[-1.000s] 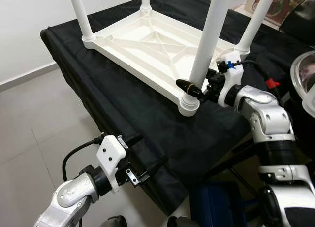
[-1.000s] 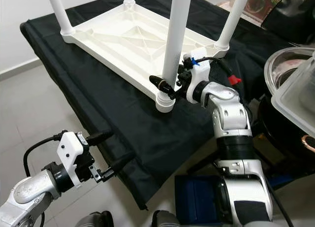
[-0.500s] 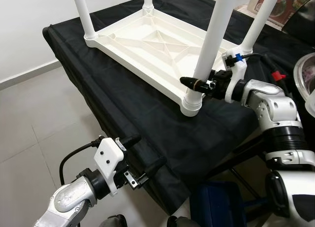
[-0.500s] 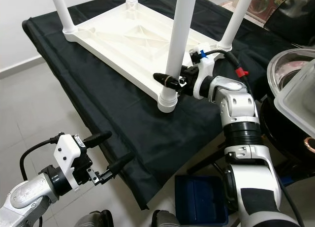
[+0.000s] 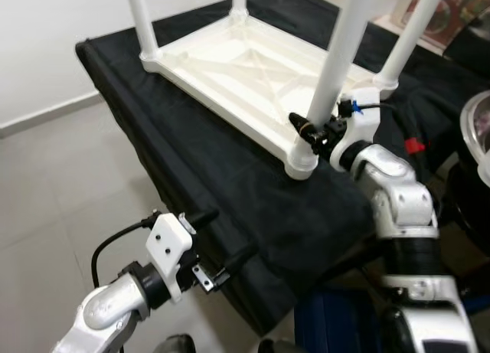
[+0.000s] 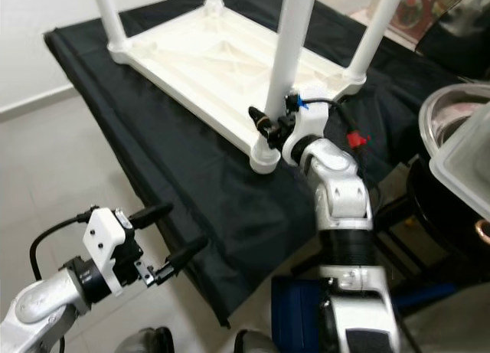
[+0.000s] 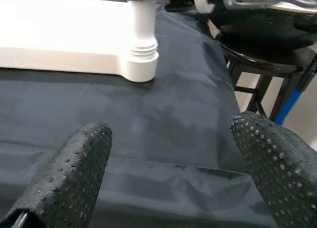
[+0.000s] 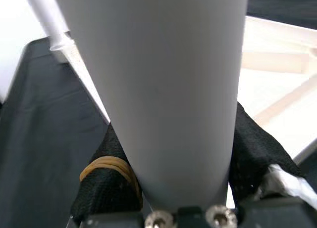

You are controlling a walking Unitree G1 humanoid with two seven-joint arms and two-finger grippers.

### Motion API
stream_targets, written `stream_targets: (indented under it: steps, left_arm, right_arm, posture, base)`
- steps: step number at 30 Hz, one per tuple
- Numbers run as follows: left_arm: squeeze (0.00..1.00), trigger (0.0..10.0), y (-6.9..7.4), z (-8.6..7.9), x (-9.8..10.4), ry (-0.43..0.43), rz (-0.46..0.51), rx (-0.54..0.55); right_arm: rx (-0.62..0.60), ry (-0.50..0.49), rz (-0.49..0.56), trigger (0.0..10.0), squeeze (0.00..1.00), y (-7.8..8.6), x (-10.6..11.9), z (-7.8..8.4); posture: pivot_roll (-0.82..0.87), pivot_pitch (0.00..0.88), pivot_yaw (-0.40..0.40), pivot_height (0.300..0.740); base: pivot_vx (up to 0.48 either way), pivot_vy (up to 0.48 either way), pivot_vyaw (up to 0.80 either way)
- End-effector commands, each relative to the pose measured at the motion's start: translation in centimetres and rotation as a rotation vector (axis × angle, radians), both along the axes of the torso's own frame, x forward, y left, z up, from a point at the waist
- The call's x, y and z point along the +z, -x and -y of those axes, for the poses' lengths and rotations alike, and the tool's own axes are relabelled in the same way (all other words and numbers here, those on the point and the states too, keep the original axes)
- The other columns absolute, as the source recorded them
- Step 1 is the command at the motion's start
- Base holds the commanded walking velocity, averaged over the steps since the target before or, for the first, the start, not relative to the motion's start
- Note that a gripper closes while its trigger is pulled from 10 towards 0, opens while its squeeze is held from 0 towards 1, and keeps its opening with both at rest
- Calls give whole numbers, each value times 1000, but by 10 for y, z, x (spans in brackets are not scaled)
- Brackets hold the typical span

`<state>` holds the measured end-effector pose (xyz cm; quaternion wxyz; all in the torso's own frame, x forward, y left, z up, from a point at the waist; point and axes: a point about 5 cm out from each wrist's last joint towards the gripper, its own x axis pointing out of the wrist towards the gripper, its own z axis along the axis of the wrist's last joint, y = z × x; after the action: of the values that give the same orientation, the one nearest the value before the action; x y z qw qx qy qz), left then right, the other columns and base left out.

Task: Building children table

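**Q:** What is happening at the left of the scene?

**A:** My left end effector point(image 5: 218, 242) hangs low at about 7 o'clock, fingers point(image 7: 74, 171) spread apart and holding nothing. It points at the draped edge of the black cloth point(image 5: 230, 177) covering the table. I judge it is idle, kept off the work so the other arm has room.

**Q:** And the children's table?

**A:** The white children's table point(image 5: 245, 70) lies upside down on the cloth near the middle, toward 12 o'clock, its ribbed underside up. Inverted like this, the corner sockets face upward and the legs stand in them. The far-left leg point(image 5: 140, 16) rises at about 11 o'clock; the near leg point(image 5: 337, 62) stands in the near corner socket point(image 5: 301, 163), at about 1 o'clock.

**Q:** What is your right arm doing?

**A:** My right end effector point(image 5: 314, 132) is clamped around the near leg just above the socket, one finger point(image 8: 106, 186) on each side of the white tube point(image 8: 158, 89). Gripping low gives me, I judge, the best purchase to press or twist the leg home. Whether it is fully seated I cannot tell.

**Q:** Anything farther right?

**A:** A clear bowl's rim point(image 6: 448, 100) at 3 o'clock, well apart from the work.
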<state>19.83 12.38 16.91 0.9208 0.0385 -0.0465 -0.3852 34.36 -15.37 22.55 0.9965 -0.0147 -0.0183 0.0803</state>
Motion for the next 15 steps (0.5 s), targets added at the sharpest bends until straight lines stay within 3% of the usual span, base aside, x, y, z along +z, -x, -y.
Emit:
stream_targets:
  steps: [1, 7, 8, 9, 10, 12, 13, 15]
  left_arm:
    - [0, 10000, 2, 0, 0, -12, 5, 0]
    - [0, 10000, 1, 1, -1, -6, 5, -1]
    - [0, 10000, 2, 2, -1, -4, 3, -2]
    - [0, 10000, 2, 2, -1, -4, 3, -2]
    - [0, 10000, 2, 3, -1, -2, 2, -3]
    - [0, 10000, 1, 4, -2, -1, 2, -5]
    - [0, 10000, 1, 4, -2, 1, 2, -6]
    - [0, 10000, 1, 5, -2, 1, 2, -6]
  right_arm:
    - [-81, 22, -140, 0, 0, 10, -31, -2]
    - [-51, 45, -128, 0, 0, 8, -27, -5]
    - [-23, 66, -119, 8392, 0, 6, -24, -6]
    - [-23, 66, -119, 8392, 0, 6, -24, -6]
    - [3, 71, -103, 10000, 0, 6, -20, -7]
    - [65, 71, -91, 10000, 0, 4, -17, -9]
    - [138, 47, -79, 10000, 839, 3, -11, -10]
    - [179, 57, -73, 10000, 839, 2, -9, -9]
  posture:
    - [27, 179, -93, 740]
    - [16, 184, -95, 740]
    - [12, 186, -95, 740]
    - [12, 186, -95, 740]
    - [10, 186, -95, 740]
    - [9, 186, -95, 740]
    - [8, 187, -95, 740]
    - [8, 187, -95, 740]
  base:
    - [0, 0, 0]
    - [0, 0, 0]
    - [0, 0, 0]
    - [0, 0, 0]
    - [0, 0, 0]
    - [0, 0, 0]
    - [0, 0, 0]
    - [0, 0, 0]
